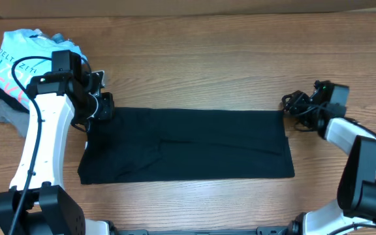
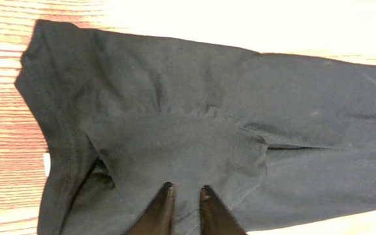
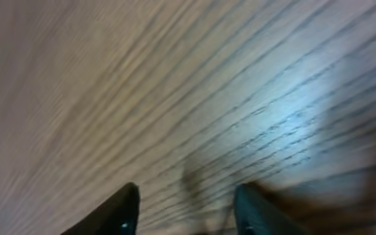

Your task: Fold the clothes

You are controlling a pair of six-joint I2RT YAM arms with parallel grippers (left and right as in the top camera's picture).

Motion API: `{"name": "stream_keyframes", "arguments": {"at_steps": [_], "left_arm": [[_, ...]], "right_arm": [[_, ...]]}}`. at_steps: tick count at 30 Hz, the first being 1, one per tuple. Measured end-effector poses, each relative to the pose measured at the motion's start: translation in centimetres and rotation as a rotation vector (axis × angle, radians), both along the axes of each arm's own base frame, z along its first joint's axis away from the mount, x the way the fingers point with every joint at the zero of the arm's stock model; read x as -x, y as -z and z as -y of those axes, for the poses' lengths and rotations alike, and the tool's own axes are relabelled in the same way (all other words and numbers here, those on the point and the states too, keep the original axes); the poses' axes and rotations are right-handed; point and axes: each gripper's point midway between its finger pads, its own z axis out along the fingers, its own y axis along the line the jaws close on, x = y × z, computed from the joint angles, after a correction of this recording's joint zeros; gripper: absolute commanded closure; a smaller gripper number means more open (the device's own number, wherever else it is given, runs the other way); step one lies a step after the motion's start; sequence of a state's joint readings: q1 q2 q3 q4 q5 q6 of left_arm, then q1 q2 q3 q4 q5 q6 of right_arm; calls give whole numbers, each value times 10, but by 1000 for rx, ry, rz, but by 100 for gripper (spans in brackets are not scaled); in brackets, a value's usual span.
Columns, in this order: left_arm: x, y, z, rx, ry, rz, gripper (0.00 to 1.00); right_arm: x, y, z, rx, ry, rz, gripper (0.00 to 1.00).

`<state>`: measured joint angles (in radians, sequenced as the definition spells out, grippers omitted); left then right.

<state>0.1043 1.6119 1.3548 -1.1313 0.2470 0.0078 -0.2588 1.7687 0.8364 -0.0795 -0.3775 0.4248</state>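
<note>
The black T-shirt [image 1: 188, 145] lies flat in the middle of the desk [image 1: 194, 65]. It is folded into a long band running left to right, with the sleeves turned in. The fabric is soft, matte and unprinted. The left wrist view shows shallow creases, a stitched collar seam [image 2: 76, 147] and a small white neck tag [image 2: 47, 163] at the collar end. A turned-in sleeve [image 2: 175, 140] forms a loose flap with a raised edge.

My left jaws hang over the collar end, parted by a narrow gap, with nothing pinched between them. My right jaws stand wide apart and empty above bare wood grain, just beside the far corner of the hem end.

The step in hand is probably halving the band end to end.
1. Pinch every layer at each corner, not the top layer alone.
2. Lift low and carry across evenly.
3. Lay edge on edge.
4. Release only once the cloth lies flat.

Thin cloth likely slides on smooth wood, so dragging would skew the layers.

A crumpled light blue T-shirt [image 1: 18, 55] rests on a grey garment [image 1: 5, 117] at the far left, apart from the black T-shirt.
</note>
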Motion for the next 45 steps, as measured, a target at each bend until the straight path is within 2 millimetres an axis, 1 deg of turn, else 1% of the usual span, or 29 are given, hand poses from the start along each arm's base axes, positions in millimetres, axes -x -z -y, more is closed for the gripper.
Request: {"name": "stream_keyframes", "arguments": {"at_steps": [3,6,7,8,10,11,13,14,16,17,20,22,24,25,26,30,33,35,40,43,44,45], "left_arm": [[0,0,1,4,1,0,75],[1,-2,1,4,3,-3,71],[0,-4,1,3,5,-1,63],[0,-7,1,0,17,3,47],[-1,-14,1,-2,26,14,23],[-2,-19,0,-5,33,26,0],[-4,-30,0,-11,42,60,0],[-5,-37,0,-15,45,82,0],[-6,-51,0,-21,48,129,0],[-6,-59,0,-25,50,154,0],[-3,-76,0,-32,50,207,0],[-1,-83,1,-35,50,227,0],[3,-84,1,-34,50,222,0],[5,-84,1,-34,51,214,0],[5,-83,1,-34,52,212,0],[6,-83,1,-34,53,209,0],[6,-83,1,-36,61,210,0],[6,-83,1,-38,67,211,0],[4,-84,1,-41,70,220,0],[3,-84,1,-41,70,224,0],[3,-84,1,-41,70,224,0],[3,-84,1,-41,70,223,0]], "right_arm": [[11,-15,7,-38,-3,-15,41],[26,-38,12,-65,1,-28,38],[32,-46,13,-69,3,-36,37],[39,-54,14,-78,7,-48,34],[53,-65,12,-93,7,-75,28],[61,-67,10,-98,1,-95,24],[78,-64,4,-112,-20,-154,19],[86,-60,1,-118,-33,-188,18],[99,-53,-3,-120,-51,-245,20],[103,-50,-2,-113,-55,-265,24],[108,-41,0,-95,-61,-297,25],[111,-33,0,-92,-63,-323,25],[113,-25,0,-95,-73,-346,25],[114,-17,-1,-99,-81,-368,27],[114,-14,-1,-99,-84,-375,27],[118,11,-8,-119,-123,-441,29],[118,10,-16,-141,-170,-438,29],[120,11,-29,-180,-225,-445,35],[129,14,-58,-218,-335,-473,53],[135,17,-66,-206,-359,-499,71],[137,19,-66,-196,-353,-513,76],[137,20,-66,-195,-351,-517,79]]}}
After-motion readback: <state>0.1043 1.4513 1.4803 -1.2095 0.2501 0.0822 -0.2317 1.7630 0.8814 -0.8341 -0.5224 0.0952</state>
